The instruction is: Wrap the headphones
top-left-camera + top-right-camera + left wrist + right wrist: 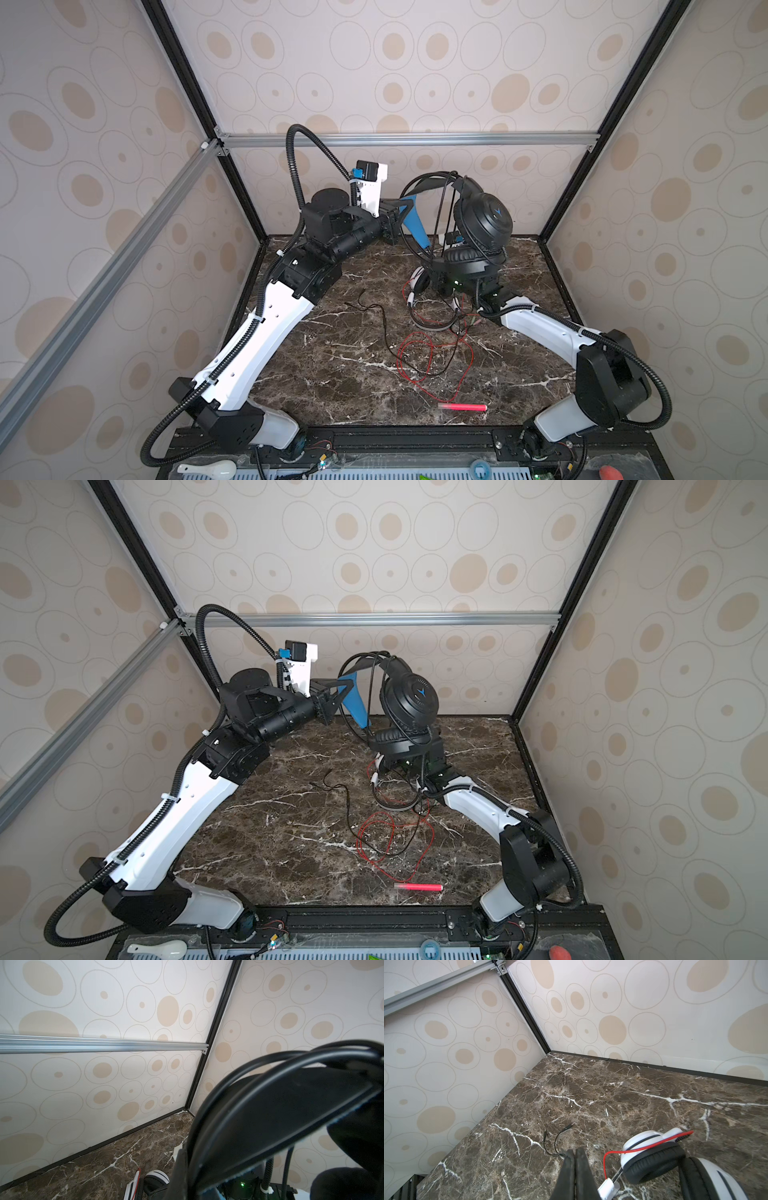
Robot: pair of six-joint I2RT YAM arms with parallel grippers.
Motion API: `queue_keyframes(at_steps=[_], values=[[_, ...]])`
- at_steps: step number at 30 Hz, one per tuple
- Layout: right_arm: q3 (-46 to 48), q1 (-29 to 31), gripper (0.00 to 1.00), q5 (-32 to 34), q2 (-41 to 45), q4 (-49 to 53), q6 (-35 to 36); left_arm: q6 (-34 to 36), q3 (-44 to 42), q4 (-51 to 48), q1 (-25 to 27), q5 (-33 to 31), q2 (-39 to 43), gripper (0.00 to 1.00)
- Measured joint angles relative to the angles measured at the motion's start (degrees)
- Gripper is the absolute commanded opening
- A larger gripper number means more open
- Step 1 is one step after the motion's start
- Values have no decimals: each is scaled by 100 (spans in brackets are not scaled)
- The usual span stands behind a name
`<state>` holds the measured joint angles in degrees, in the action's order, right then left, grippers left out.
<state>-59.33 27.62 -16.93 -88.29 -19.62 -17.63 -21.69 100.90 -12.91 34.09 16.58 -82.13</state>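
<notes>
Black headset [482,216] aloft in the left gripper [404,216]; white headset [639,1140] beside the right gripper [574,1153].

The left gripper is clamped on the blue-trimmed headband, holding the set above the back of the table [591,1088] with black cable [270,1076] looped over the band. The right gripper, jaws pressed together, sits low under it, the white headset lying on the marble just beside its tips.
</notes>
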Motion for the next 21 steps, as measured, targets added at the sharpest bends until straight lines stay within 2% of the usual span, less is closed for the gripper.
queue_keyframes(at_steps=[12, 21], values=[[476, 157, 6, -22, 184, -164, 17, -291, 240, 2, -33, -343, -376, 0], [719, 205, 16, -94, 354, 153, 50, -533, 337, 584, -35, -348, -400, 0]])
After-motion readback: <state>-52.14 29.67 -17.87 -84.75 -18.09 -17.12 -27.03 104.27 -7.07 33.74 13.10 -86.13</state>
